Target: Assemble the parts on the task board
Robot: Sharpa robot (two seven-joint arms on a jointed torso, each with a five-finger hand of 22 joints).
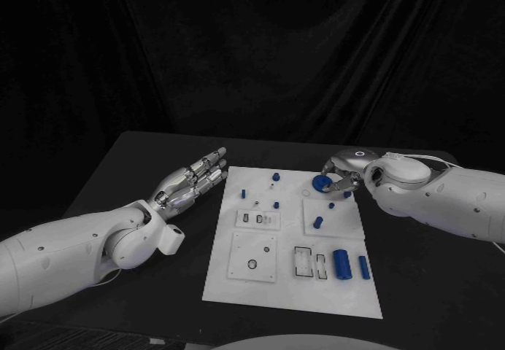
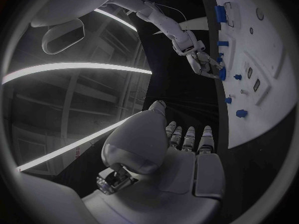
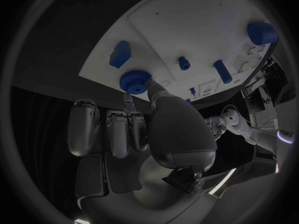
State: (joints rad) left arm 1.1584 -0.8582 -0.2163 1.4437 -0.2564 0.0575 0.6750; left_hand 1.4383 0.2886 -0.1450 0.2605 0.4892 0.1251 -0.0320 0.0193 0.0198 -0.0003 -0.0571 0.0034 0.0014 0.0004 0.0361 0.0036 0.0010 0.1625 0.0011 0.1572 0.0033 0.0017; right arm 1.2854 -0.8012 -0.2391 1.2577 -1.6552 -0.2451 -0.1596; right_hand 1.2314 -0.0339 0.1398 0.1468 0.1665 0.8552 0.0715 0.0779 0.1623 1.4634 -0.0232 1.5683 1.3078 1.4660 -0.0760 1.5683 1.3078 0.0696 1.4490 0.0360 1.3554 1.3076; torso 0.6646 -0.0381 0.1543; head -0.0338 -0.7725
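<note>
Blue ridged round part (image 3: 133, 80) pinched by right hand (image 1: 343, 179); left hand (image 1: 195, 182) spread, empty

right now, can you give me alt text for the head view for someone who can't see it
The robot's right hand pinches a round blue part at the far edge of the white task board on a black table. The left hand hovers flat beside the board's left edge, fingers extended, holding nothing. Two blue cylinders lie near the board's right edge.

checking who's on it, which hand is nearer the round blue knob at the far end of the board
Right. The right hand pinches the round blue knob at the board's far end; the left hand hovers open beside the task board's left edge, apart from it.
</note>
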